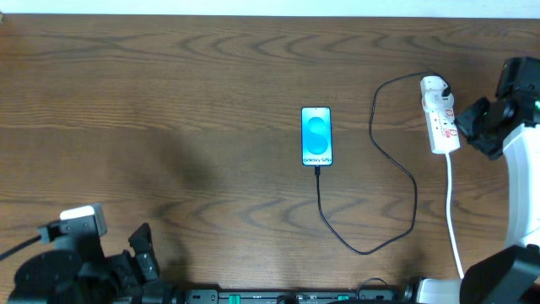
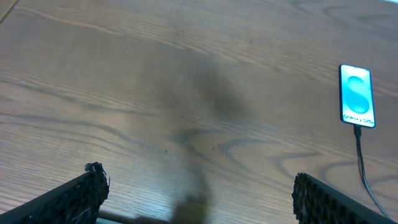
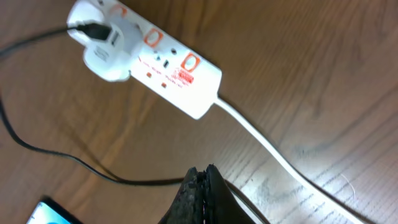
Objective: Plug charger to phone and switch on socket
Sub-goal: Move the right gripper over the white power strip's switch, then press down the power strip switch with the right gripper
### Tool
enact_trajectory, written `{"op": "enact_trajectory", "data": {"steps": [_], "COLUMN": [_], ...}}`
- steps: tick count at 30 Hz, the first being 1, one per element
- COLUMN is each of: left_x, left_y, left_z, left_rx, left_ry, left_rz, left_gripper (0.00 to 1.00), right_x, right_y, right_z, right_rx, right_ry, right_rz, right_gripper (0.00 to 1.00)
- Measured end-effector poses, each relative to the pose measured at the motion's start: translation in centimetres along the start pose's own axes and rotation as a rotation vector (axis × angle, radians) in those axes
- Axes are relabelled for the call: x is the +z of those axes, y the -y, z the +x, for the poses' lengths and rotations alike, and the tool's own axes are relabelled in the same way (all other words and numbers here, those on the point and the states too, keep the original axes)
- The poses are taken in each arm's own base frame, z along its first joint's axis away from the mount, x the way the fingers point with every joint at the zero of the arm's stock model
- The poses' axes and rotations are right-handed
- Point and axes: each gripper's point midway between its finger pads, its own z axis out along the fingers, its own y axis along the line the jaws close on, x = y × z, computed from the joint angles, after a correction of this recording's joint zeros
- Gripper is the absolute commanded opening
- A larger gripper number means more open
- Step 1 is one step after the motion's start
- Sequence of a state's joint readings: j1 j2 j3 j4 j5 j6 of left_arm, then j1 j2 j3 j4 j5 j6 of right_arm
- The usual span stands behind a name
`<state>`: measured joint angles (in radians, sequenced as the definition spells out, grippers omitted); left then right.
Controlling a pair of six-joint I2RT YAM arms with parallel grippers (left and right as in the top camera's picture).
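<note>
We look straight down from overhead, left wrist low across the brown wooden bench [image 2: 155, 74], right wrist close, all sharing the blue-screened slim phone [image 1: 316, 135].

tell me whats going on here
The cable is already in the phone and runs to an adapter in the strip. The right end effector, shut and holding nothing, is poised by the strip, probably for the switch. The left end effector sits open, far off.
</note>
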<state>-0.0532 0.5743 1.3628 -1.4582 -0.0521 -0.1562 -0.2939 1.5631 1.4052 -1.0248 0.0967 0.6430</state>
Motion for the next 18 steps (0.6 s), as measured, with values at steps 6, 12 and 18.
{"op": "enact_trajectory", "data": {"steps": [6, 12, 18], "left_x": [-1.1, -1.4, -1.4], "left_y": [-0.2, -0.3, -0.3], "left_z": [0.4, 0.5, 0.4], "left_rx": [-0.006, -0.008, -0.008], "left_ry": [0.055, 0.070, 0.072], "left_rz": [0.013, 0.016, 0.016], "left_gripper": [0.96, 0.96, 0.96], "right_x": [1.2, 4.2, 7.4], "right_y": [-1.5, -2.4, -3.0], "right_z": [-2.1, -3.0, -4.1], "right_rx": [-0.010, -0.028, -0.025], "right_ry": [-0.009, -0.071, -0.122], "right_rz": [0.010, 0.055, 0.097], "right_gripper": [0.02, 0.01, 0.02]}}
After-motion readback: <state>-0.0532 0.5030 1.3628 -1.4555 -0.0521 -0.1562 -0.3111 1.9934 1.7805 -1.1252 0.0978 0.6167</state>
